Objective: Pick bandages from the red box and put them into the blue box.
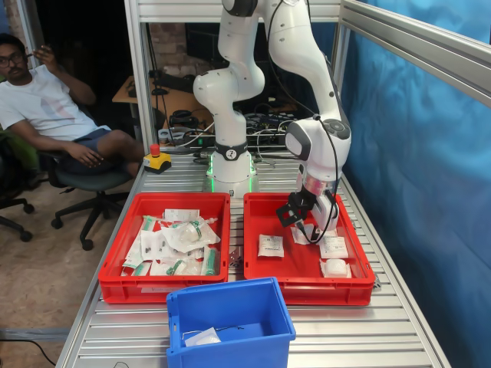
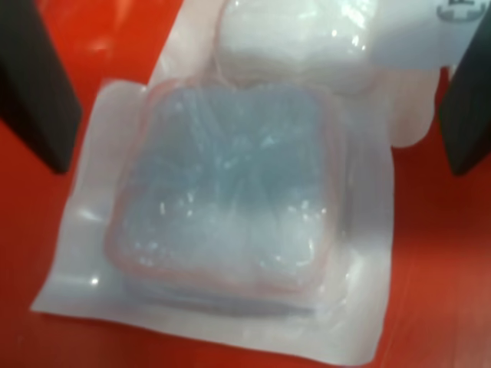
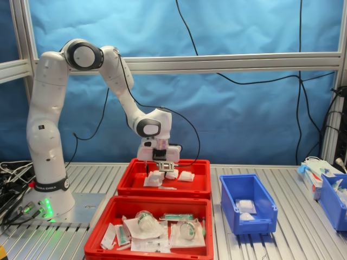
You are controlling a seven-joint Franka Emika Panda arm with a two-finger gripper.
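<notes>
Currently, your gripper (image 1: 313, 228) sits low inside the red box (image 1: 261, 287), jaws spread on either side of a bandage packet (image 2: 230, 207) lying flat on the tray floor, nothing held. At least one packet (image 1: 202, 337) lies in the blue box (image 1: 230, 295). Several bandages (image 1: 270, 245) remain in the red box, so expect further transfers.

blue box (image 1: 230, 316) open-topped, red box (image 1: 307, 285) rim low

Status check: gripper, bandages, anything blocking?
Gripper open, low inside red box, fingers straddling a bandage, not yet gripped. Blue box already holds a packet. Nothing in the way.
</notes>
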